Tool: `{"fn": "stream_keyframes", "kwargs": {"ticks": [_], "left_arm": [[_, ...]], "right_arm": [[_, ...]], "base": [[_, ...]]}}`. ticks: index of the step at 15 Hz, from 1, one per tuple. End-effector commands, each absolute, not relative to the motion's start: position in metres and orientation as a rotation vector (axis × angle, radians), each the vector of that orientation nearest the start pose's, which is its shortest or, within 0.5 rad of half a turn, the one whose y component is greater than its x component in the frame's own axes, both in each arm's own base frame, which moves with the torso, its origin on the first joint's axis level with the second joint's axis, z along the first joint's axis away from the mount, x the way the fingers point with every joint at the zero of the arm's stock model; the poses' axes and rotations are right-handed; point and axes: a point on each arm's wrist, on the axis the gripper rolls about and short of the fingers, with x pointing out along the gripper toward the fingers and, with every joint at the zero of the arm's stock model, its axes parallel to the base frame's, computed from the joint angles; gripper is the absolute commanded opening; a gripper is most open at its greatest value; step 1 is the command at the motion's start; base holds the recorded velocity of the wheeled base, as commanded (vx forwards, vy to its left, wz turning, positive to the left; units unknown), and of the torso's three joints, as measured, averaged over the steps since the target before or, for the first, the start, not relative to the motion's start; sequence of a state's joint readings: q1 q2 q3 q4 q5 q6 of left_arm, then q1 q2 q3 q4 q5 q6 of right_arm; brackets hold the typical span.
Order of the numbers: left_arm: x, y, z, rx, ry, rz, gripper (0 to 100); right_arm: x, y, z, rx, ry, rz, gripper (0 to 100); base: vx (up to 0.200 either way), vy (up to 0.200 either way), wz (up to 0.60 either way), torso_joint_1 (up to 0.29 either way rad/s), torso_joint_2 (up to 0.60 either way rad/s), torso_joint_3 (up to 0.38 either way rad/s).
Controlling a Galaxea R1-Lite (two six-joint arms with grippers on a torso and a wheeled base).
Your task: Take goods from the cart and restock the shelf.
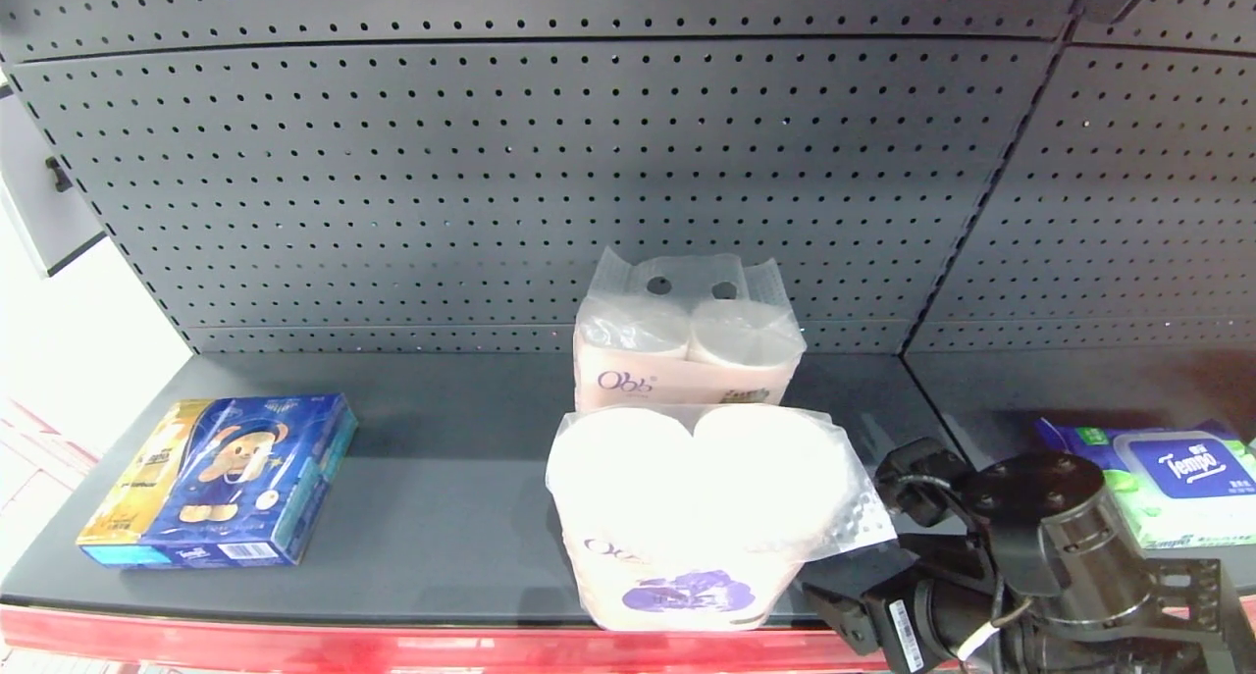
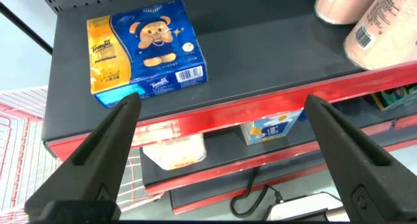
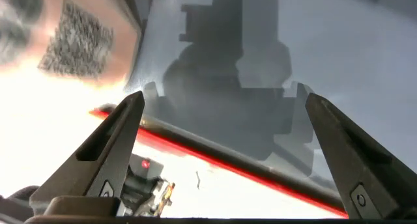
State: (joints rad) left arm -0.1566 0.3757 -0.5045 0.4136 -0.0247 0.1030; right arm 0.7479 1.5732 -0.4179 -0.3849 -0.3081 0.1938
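Toilet-roll pack (image 1: 687, 517) is standing lower centre at the shelf (image 1: 442, 497) edge, apparently fronting its twin (image 1: 682, 350) for shoppers; we are holding right gripper (image 3: 221, 103) wide beside it, left gripper (image 2: 221, 100) wide, empty

Shelf (image 1: 442, 497): flat dark grey board, a little glossy.
Back panel (image 1: 549, 183): dark grey metal with rows of small holes, standing upright behind the shelf.
Red edge (image 1: 294, 643): runs along the shelf front.
Seam (image 1: 967, 233): slanted line where this bay meets the bay on the right.
Lower shelf (image 2: 225, 167): dark board with a red front, just below.
Floor (image 1: 88, 340): pale and strongly lit, left of the shelf.
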Motion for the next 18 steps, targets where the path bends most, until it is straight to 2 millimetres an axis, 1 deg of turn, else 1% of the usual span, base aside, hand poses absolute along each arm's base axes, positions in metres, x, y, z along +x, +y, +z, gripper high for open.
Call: {"fn": "stream_keyframes", "kwargs": {"ticks": [1,9,12,17,18], "left_arm": [[-0.017,0.002,0.179,0.121,0.277,-0.194,100],[-0.017,0.002,0.180,0.122,0.273,-0.185,100],[-0.015,0.002,0.182,0.121,0.256,-0.183,100],[-0.016,0.002,0.182,0.121,0.252,-0.181,100],[-0.016,0.002,0.182,0.121,0.252,-0.176,100]], "right_arm": [[0.160,0.140,0.101,-0.207,0.700,0.355,100],[0.163,0.145,0.100,-0.216,0.704,0.360,100],[0.160,0.149,0.099,-0.225,0.706,0.382,100],[0.164,0.154,0.099,-0.224,0.704,0.384,100],[0.164,0.158,0.100,-0.224,0.700,0.395,100]], "base": [[0.000,0.000,0.00,0.000,0.00,0.000],[0.000,0.000,0.00,0.000,0.00,0.000],[0.000,0.000,0.00,0.000,0.00,0.000],[0.000,0.000,0.00,0.000,0.00,0.000],[0.000,0.000,0.00,0.000,0.00,0.000]]}}
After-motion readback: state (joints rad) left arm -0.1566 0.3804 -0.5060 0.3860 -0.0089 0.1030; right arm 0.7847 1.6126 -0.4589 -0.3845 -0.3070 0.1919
